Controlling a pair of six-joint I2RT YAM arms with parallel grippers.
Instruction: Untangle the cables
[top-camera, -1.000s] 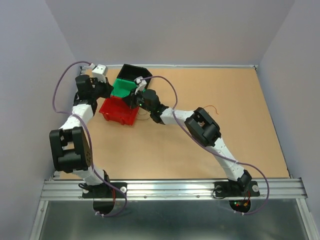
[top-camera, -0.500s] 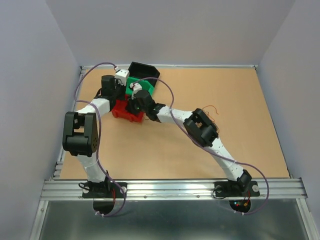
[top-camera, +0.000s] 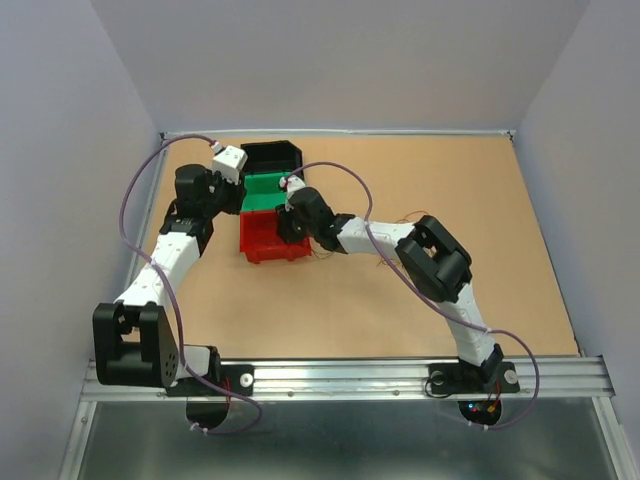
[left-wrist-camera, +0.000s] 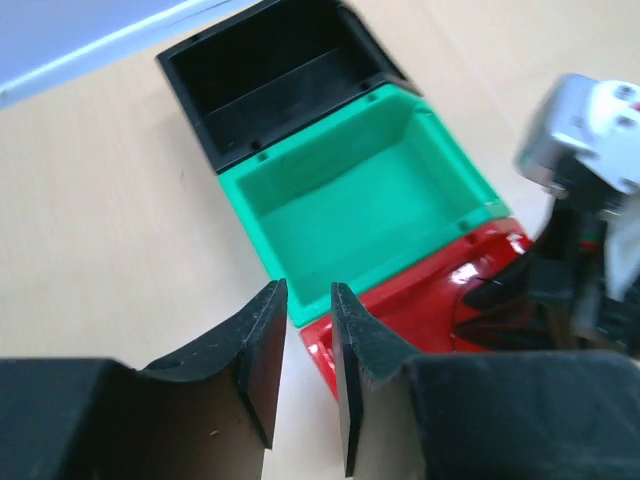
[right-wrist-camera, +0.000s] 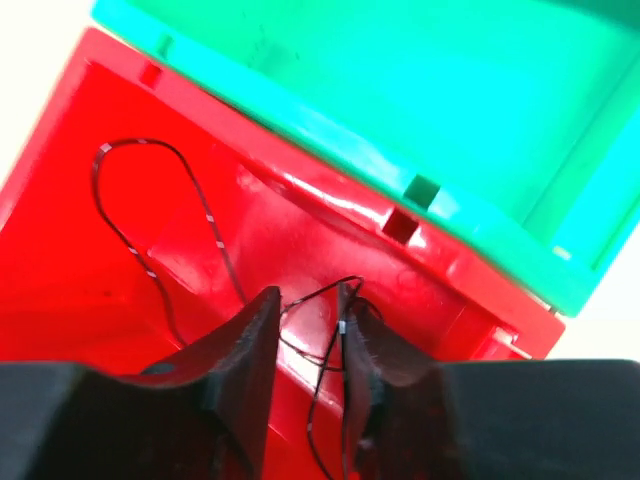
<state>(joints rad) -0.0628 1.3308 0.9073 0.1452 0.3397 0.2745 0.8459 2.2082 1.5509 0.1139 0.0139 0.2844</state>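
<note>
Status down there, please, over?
Left gripper part open, empty, by green bin. Right gripper part open over red bin, thin black wire passing between jaws. Nothing in the way.

A red bin (right-wrist-camera: 60, 280), green bin (left-wrist-camera: 350, 200) and black bin (left-wrist-camera: 270, 60); tan table (top-camera: 400, 300) (cables (right-wrist-camera: 140, 143) black, white-flecked).

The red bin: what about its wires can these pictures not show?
Top view: the right gripper covers much of the red bin; wires too thin to see.
Right wrist view: the black wire passes behind the fingers; its end hidden.
Left wrist view: the right arm, blurred, covers the bin.
</note>
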